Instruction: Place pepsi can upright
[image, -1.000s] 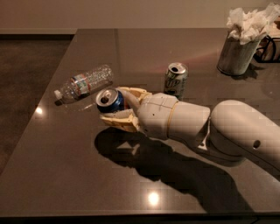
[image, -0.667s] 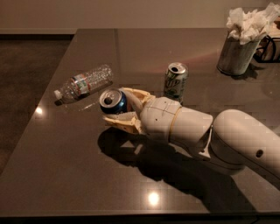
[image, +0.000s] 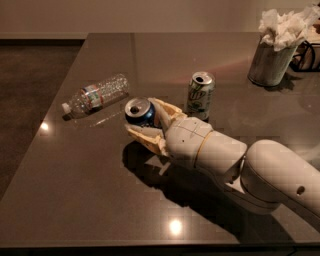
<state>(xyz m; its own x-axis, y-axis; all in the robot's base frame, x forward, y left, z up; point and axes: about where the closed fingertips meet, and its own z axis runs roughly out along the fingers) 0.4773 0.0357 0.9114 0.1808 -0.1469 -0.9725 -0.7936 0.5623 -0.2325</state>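
The pepsi can (image: 139, 112) is a small blue can with a silver top, tilted so its top faces up and toward the camera. My gripper (image: 148, 120) is open around it, one cream finger above and one below, just above the dark table (image: 100, 190) near its middle. The white arm reaches in from the lower right.
A green-and-white can (image: 200, 95) stands upright just right of the gripper. A clear plastic bottle (image: 96, 95) lies on its side to the left. A metal holder (image: 270, 62) stuffed with napkins stands at the far right. The table's left edge drops to the floor.
The gripper with the pepsi can has shifted a little to the right and up, and the can has tipped more upright. The other objects have not moved.
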